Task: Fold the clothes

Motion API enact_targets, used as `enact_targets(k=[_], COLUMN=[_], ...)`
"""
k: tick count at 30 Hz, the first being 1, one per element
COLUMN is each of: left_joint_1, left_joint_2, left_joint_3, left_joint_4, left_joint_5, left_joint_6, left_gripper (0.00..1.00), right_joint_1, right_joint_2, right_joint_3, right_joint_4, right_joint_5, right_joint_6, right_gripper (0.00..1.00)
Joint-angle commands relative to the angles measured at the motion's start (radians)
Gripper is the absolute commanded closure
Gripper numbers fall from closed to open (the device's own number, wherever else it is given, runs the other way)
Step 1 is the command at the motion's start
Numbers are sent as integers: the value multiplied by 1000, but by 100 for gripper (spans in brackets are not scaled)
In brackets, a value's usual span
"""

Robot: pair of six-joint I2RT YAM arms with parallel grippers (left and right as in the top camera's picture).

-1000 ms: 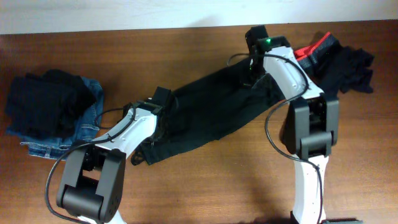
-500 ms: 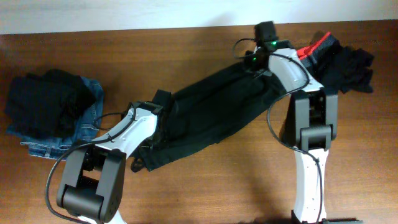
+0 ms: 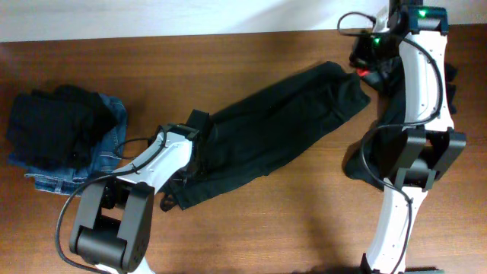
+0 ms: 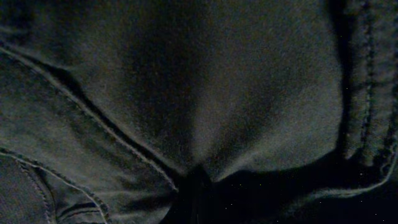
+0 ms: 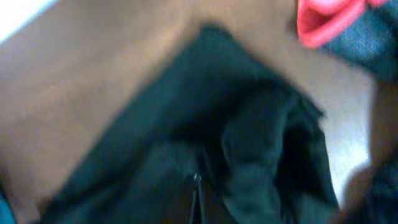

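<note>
Pincer, left point(image 3: 202, 135): set on the near-left part of the large black garment point(image 3: 281, 122) and pressed together on a fold. In the wrist view the cloth puckers toward one dark point at the bottom centre.
Left arm: white links, black joints, bent low over the surface point(image 3: 251, 221), with a black cable looped alongside.
Pincer, right point(image 3: 367, 55): at the far right, just beside the red-edged piece point(image 3: 370, 74). Its wrist view is blurred, but it is pressed together.
Right arm: stretched far from its base, the wrist at the far edge with a green light point(image 3: 417, 13) lit.

Large black garment: limp matte woven cloth with raised stitched seams. It lies as a long band running diagonally from near left to far right, rumpled at the far-right end. A small cord loop point(image 3: 168, 196) trails from the near-left end.
Red-edged piece: bright red trim on dark fabric.
Black pile point(image 3: 450, 84): crumpled, at the far right, partly hidden by the right arm.
Left stack: bunched black garments point(image 3: 53, 125) on blue denim jeans point(image 3: 99, 156), well apart from the band.
Surface: brown wood with visible grain.
</note>
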Motion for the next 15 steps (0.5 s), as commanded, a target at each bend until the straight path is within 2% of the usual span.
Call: enact_targets(k=[1, 5, 8, 10, 15], left_joint_1=[3, 3, 3, 3, 3], left_joint_2=[24, 24, 24, 24, 24], left_joint_3=[-11, -11, -11, -11, -11], left_joint_4=[-10, -10, -8, -5, -12], left_joint_5=[-15, -15, -15, -15, -15], left_joint_6=[16, 16, 16, 16, 16], left_gripper=[100, 100, 100, 100, 100], right_joint_1=[13, 13, 13, 13, 8], right_joint_2=[-3, -3, -3, -3, 6], right_joint_3=[-59, -104, -214, -300, -549], right_joint_4=[-86, -115, -25, 101, 537], right_joint_5=[78, 123, 166, 166, 167], right_joint_6=[-40, -39, -38, -31, 6], right_gripper=[96, 96, 96, 96, 96])
